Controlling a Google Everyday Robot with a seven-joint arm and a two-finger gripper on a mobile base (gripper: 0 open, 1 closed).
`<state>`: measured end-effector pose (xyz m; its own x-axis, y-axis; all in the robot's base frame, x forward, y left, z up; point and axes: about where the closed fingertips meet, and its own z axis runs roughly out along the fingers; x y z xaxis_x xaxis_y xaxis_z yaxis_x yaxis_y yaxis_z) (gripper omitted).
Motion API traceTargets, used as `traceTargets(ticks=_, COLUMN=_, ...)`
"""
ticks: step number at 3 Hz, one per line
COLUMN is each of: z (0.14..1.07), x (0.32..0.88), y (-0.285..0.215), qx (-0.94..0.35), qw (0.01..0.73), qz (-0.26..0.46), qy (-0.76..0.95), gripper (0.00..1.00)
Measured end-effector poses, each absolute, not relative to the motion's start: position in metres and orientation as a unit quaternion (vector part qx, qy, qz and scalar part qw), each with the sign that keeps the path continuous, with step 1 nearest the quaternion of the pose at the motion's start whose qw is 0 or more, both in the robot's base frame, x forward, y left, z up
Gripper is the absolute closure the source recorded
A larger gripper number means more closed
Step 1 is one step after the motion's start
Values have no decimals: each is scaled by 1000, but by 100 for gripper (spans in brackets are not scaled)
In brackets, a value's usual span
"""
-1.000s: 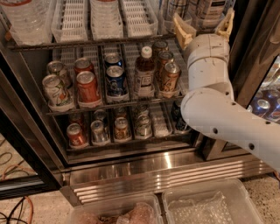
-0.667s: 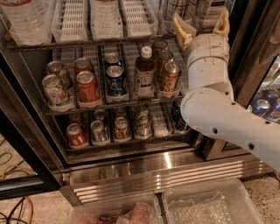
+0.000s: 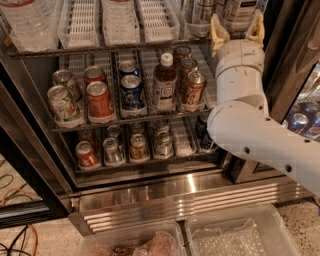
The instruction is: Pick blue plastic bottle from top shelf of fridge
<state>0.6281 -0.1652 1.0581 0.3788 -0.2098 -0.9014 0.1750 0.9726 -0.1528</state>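
Gripper (image 3: 236,29), fingers (image 3: 216,31) spread and holding nothing, is at right end of top shelf (image 3: 125,48), w/ blue bottle (image 3: 241,9) upright straight beyond it, prob. not yet between them.

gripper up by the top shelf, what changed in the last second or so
Hardly anything. The gripper stays open at the right end of the top shelf, right by the blue plastic bottle. Its finger on the picture's left looks edged slightly inward, with no grip visible yet. The cans and brown bottle on the lower racks have not moved.
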Motion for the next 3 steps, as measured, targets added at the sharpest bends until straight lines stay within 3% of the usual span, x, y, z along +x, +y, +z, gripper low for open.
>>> traceTargets(ticks=2, z=1060, x=625, y=-182, qx=-8, qw=831, qz=-124, qy=542, gripper=38)
traceTargets(ticks=3, z=1059, x=635, y=-182, qx=-12, qw=832, qz=-123, qy=540, gripper=33)
